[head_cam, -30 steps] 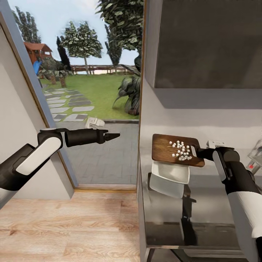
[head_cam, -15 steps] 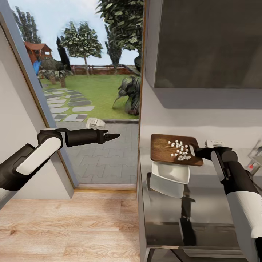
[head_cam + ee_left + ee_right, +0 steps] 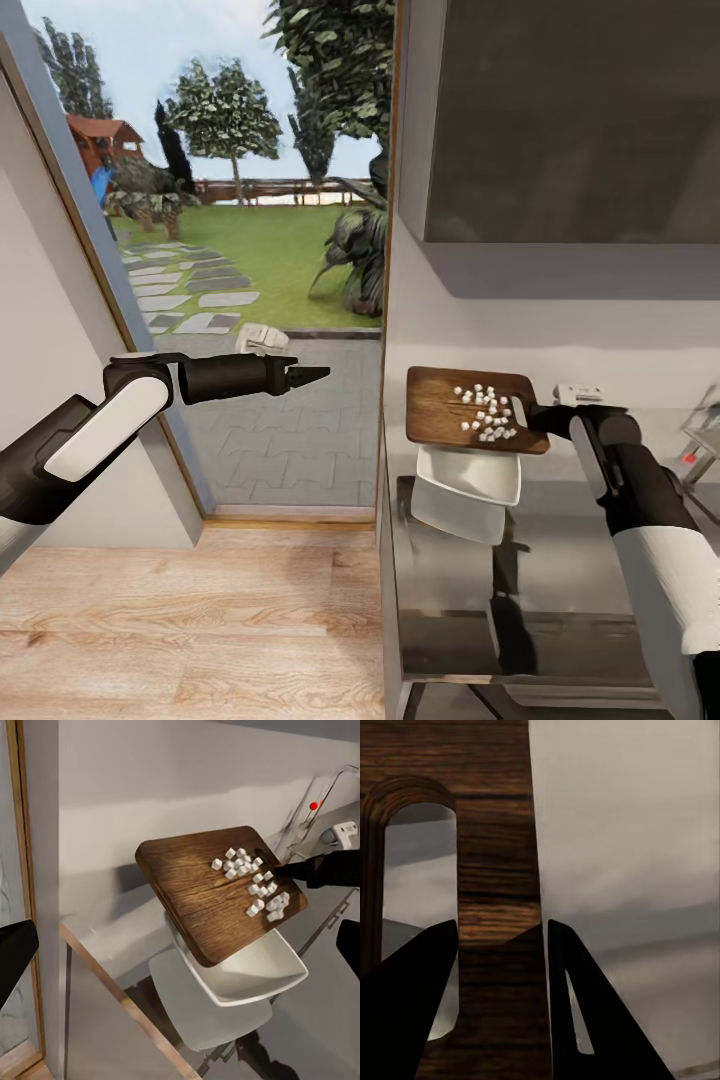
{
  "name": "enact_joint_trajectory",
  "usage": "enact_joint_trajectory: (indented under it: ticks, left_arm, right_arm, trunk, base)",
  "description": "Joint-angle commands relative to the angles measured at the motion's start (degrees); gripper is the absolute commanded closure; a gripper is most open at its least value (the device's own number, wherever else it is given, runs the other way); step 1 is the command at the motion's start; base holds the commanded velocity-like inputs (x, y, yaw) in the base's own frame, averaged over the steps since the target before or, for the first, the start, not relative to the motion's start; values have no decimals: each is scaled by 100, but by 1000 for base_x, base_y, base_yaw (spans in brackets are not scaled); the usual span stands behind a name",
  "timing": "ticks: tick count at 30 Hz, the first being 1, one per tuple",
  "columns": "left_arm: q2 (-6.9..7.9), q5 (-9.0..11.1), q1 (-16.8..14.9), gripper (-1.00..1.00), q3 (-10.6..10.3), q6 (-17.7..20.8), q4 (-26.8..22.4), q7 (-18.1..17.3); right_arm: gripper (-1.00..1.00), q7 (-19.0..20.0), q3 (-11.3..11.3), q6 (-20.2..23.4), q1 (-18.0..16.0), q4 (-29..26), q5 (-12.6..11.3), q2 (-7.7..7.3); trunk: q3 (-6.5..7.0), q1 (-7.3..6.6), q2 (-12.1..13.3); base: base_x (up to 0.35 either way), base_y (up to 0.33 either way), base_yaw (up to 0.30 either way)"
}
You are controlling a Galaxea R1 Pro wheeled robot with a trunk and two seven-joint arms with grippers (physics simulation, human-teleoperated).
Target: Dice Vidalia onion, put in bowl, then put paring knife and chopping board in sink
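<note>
My right gripper (image 3: 528,414) is shut on the handle end of the dark wooden chopping board (image 3: 445,405), which it holds in the air. In the right wrist view the fingers (image 3: 405,1012) pinch the board (image 3: 499,870) beside its slot. Diced onion (image 3: 484,410) lies in a cluster of white cubes near the held end, as the left wrist view shows (image 3: 255,881). The white bowl (image 3: 475,478) rests on the glossy countertop (image 3: 570,590) just below the board. My left gripper (image 3: 306,376) is open, out over the doorway and away from the counter. The paring knife is out of view.
The chrome tap (image 3: 703,425) with its red knob (image 3: 690,458) stands at the counter's far right. A dark wall cabinet (image 3: 570,120) hangs above. Left of the counter's edge, an open doorway (image 3: 260,300) leads to a garden, with wood floor (image 3: 190,620) in front.
My right gripper has carried the board with the onion cubes a little left and up, further over the bowl. The left arm has stayed still.
</note>
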Motion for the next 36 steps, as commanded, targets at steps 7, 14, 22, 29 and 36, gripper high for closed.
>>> enact_joint_trajectory:
  ticks: [7,14,22,29,36]
  left_arm:
    - [4,-5,-8,-100,-7,9,0,-15]
    - [4,-5,-8,-100,-7,9,0,-15]
    - [4,-5,-8,-100,-7,9,0,-15]
    - [4,-5,-8,-100,-7,9,0,-15]
    - [3,-4,-8,-100,-6,9,0,-15]
  right_arm:
    - [100,-16,-4,-182,-3,37,-32,16]
    - [100,-16,-3,-297,-3,155,-32,18]
    - [100,-16,-3,-666,0,287,-32,18]
    - [100,-16,-3,-792,-2,405,-32,18]
    - [100,-16,-3,-951,3,467,-32,18]
  trunk:
    - [-9,2,-7]
    - [-9,2,-7]
    - [-9,2,-7]
    - [-9,2,-7]
    - [-9,2,-7]
  base:
    - [0,0,0]
    - [0,0,0]
    - [0,0,0]
    - [0,0,0]
    - [0,0,0]
